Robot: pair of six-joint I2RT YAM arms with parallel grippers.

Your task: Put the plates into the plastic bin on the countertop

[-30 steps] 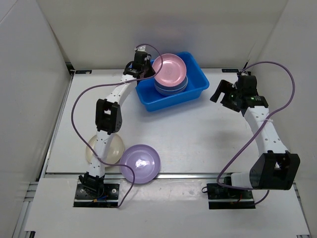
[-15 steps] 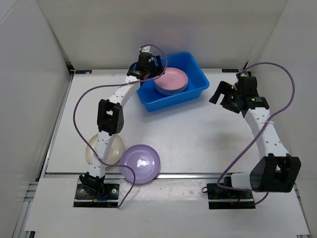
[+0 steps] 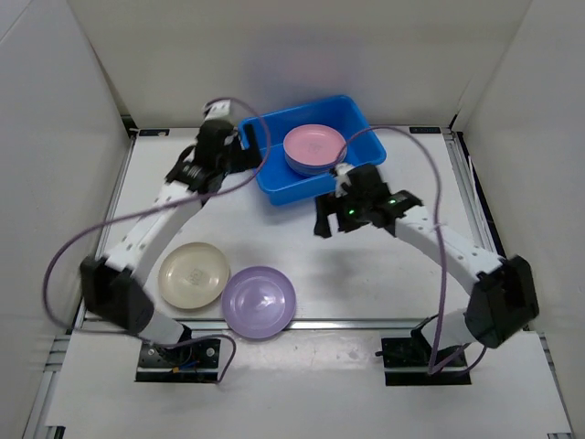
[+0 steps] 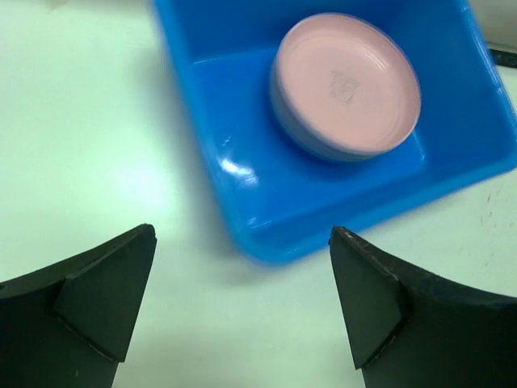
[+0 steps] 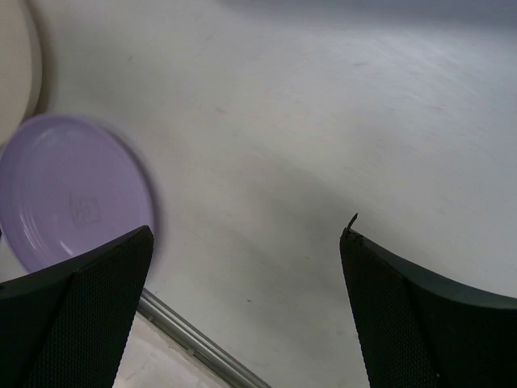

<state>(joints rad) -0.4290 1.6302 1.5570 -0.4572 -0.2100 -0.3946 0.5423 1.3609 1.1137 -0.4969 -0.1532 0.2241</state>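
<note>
Blue bin (image 3: 274, 187): stood at the far middle of the desk (image 3: 393, 274), just where it was a second before
Pink plate (image 3: 313, 143): lay flat on the stacked plates (image 3: 311, 170) inside the bin; a second earlier it hung tilted at the bin's left rim, pinched by the left hand (image 3: 242, 146)
Left arm: had drawn back from over the bin, so its hand sat just left of the bin's far-left corner; the arm had swung out leftward, uncovering the cream plate (image 3: 194, 274)
Right arm: had crossed from the right side of the desk to the middle; the right hand (image 3: 327, 203) hung just in front of the bin's near wall
Loose plates: cream plate and purple plate (image 3: 259, 302) lay unmoved at the near left; whether their edges touched could not be told
Left wrist view: showed most clearly the faint centre mark on the pink plate and the bluish side of the plates beneath it
Right wrist view: alone showed the metal rail (image 5: 202, 343) close up; the purple plate was blurred at its left, with a sliver of cream above
Left hand: fingers spread fully apart; holding nothing, touching nothing
Right hand: fingers spread equally wide above bare desk; holding nothing
</note>
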